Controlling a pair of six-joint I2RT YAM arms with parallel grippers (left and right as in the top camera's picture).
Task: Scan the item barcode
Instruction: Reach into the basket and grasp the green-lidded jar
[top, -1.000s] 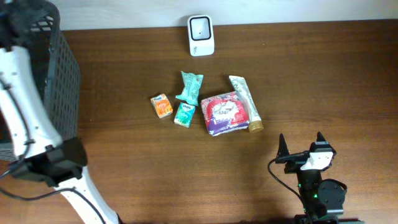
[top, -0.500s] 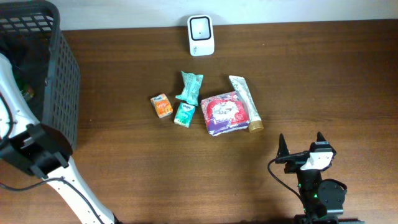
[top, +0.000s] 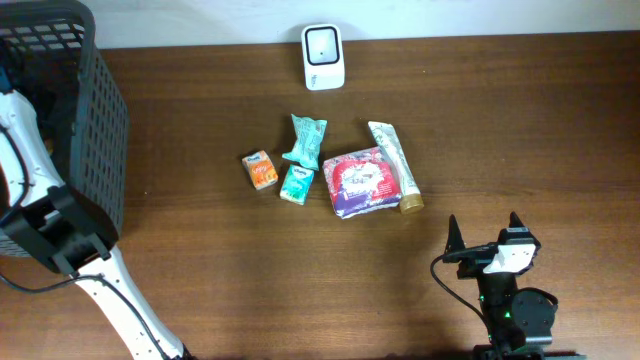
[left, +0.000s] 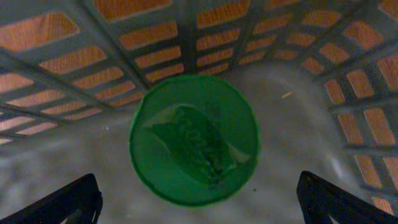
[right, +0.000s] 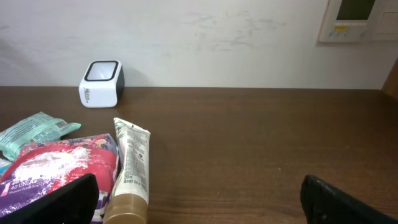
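Overhead view, 12 o'clock = far edge by the wall. Scanner (top: 323, 57), white w/ dark window, stands at 12 o'clock on the brown table (top: 200, 260), close to the far edge. Goods to scan lie in a cluster at table ctr, at 6 o'clock of the scanner & apart from it:
- orange pack (top: 261, 169) at the group's 9 o'clock
- small green pack (top: 296, 185) just beside it
- teal pouch (top: 305, 140) at 12 o'clock of the green pack
- red-purple bag (top: 360, 182) at the group's 3 o'clock
- white tube (top: 395, 165) lying along the bag's 3 o'clock side, gold cap toward 5 o'clock

None is held.

Dark mesh basket (top: 90, 120) sits at 9–10 o'clock, at the table's side. L arm (top: 60, 240) reaches toward it from 7 o'clock.

Left wrist view: L gripper (left: 199, 208) is released, fingers spread out to both bottom corners, nothing btwn them. It hangs inside the basket, above a round green item (left: 193, 139) lying on the grey floor. The item is clear of both fingers. What it is, can't tell.

R gripper (top: 483, 232) is at 5 o'clock near the front edge, well apart from the goods. Fingers point to 12 o'clock, wide apart, empty.

Right wrist view: tube & bag lie ahead at 7–8 o'clock. Scanner stands beyond at 11 o'clock against the white wall, w/ a wall panel (right: 360, 18) at 1 o'clock.
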